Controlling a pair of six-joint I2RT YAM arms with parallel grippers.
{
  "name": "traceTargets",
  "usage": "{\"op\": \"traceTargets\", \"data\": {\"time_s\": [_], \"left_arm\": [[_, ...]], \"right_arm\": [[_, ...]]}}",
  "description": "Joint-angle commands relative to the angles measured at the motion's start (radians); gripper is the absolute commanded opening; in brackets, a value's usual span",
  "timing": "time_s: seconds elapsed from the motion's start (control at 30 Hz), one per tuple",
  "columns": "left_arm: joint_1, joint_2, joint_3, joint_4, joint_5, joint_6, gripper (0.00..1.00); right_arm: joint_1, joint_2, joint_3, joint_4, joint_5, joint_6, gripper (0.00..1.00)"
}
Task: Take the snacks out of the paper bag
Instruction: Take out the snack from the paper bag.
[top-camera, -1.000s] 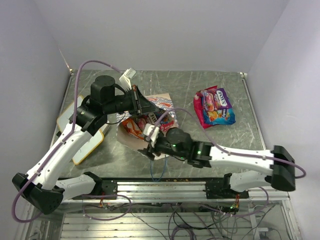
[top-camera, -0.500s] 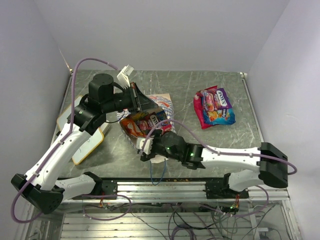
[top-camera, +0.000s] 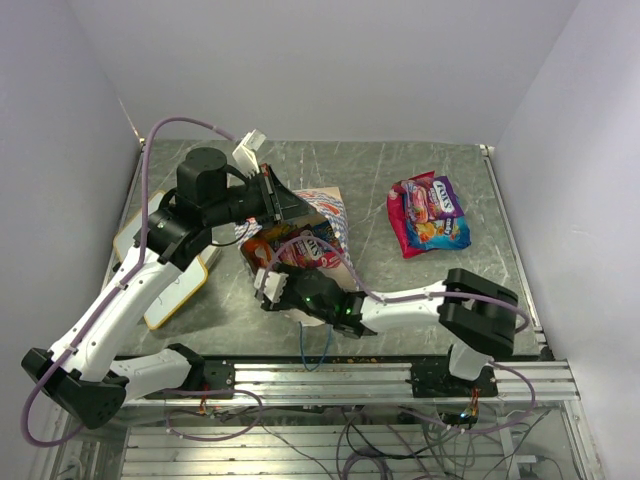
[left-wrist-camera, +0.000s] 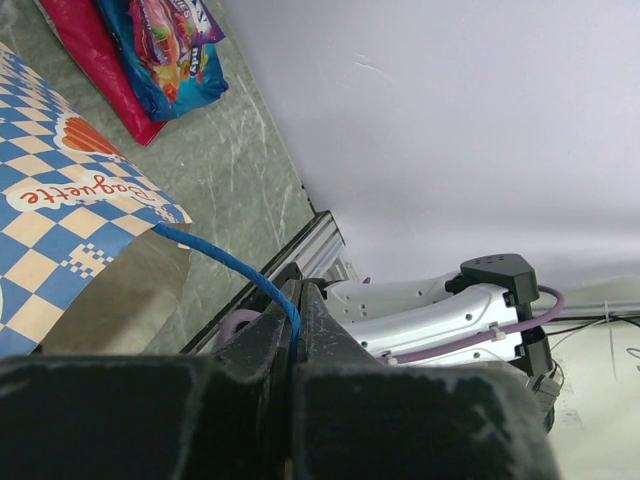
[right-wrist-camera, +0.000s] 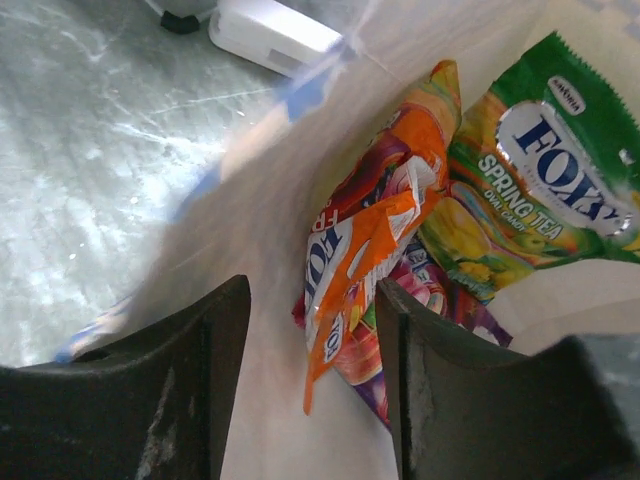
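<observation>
cream paper of the paper bag (top-camera: 322, 212) lies in the middle of the tabletop (top-camera: 370, 165). the left gripper (left-wrist-camera: 297, 292) is pressed together on the blue cord handle (left-wrist-camera: 225, 260) and holds the mouth up. the right gripper (right-wrist-camera: 312, 335) stands at the mouth with its fingers apart and nothing between them. just ahead, inside the bag, lie an orange packet (right-wrist-camera: 372, 225) and a green packet (right-wrist-camera: 545, 165). a pile of snacks (top-camera: 430, 212) lies already out, well apart to the right.

i think the danger is that the right fingers pinch the bag wall together with the packet. then the pull would go against the held cord, and the paper may tear or the cord may slip. the glossy packet may also slide out of a shallow grip.

compared with one second ago, the right gripper has moved left along the near side of the bag, and its elbow has folded in. the left arm has hardly changed.
</observation>
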Motion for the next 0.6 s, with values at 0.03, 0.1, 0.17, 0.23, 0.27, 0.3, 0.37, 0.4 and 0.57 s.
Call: {"op": "traceTargets", "data": {"time_s": [0.03, 0.1, 0.17, 0.23, 0.27, 0.3, 0.37, 0.4, 0.57], "left_arm": [[-0.01, -0.009, 0.014, 0.026, 0.003, -0.024, 0.07], [-0.011, -0.004, 0.018, 0.032, 0.002, -0.027, 0.07], [-0.012, -0.002, 0.027, 0.029, -0.014, -0.021, 0.07], [-0.013, -0.008, 0.029, 0.036, -0.036, -0.018, 0.07], [-0.012, -0.015, 0.026, 0.041, -0.043, -0.019, 0.07], [-0.013, -0.019, 0.022, 0.047, -0.046, -0.02, 0.07], [-0.013, -0.023, 0.016, 0.046, -0.055, -0.017, 0.07], [-0.013, -0.024, 0.016, 0.038, -0.062, -0.011, 0.07], [-0.013, -0.031, 0.003, 0.02, -0.093, -0.001, 0.07]], "right_arm": [[-0.039, 0.08, 0.057, 0.124, 0.044, 0.098, 0.48], [-0.062, 0.097, 0.066, 0.131, 0.029, 0.126, 0.45], [-0.086, 0.108, 0.077, 0.116, -0.01, 0.156, 0.4], [-0.102, 0.112, 0.087, 0.092, -0.047, 0.164, 0.32], [-0.109, 0.112, 0.096, 0.071, -0.064, 0.165, 0.25], [-0.115, 0.112, 0.112, 0.038, -0.082, 0.163, 0.18], [-0.124, 0.105, 0.147, -0.033, -0.096, 0.165, 0.06], [-0.127, 0.094, 0.162, -0.066, -0.097, 0.165, 0.02], [-0.131, -0.005, 0.158, -0.142, -0.058, 0.195, 0.0]]}}
